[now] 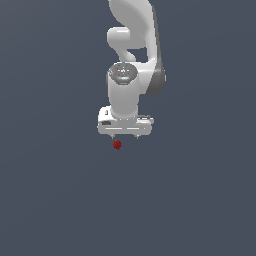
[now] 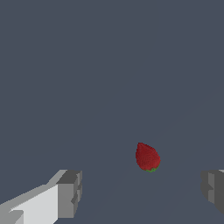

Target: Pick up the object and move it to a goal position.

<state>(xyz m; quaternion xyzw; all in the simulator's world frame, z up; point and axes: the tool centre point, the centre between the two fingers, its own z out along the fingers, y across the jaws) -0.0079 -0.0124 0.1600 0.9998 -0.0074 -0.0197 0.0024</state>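
Observation:
The object is a tiny dark red strawberry-like lump point(image 1: 117, 145) with a bit of green, lying on the flat grey ground. In the exterior view it sits just below the white gripper point(image 1: 125, 136), toward that view's left fingertip. In the wrist view the strawberry point(image 2: 147, 157) shows in front of the gripper point(image 2: 142, 192), between the lines of the two grey fingertips point(image 2: 70, 192) and apart from both. The jaws stand wide open and hold nothing.
The white arm point(image 1: 132, 45) rises behind the gripper in the exterior view. A plain dark grey surface point(image 1: 60, 190) fills the rest of both views, with no other objects or edges in sight.

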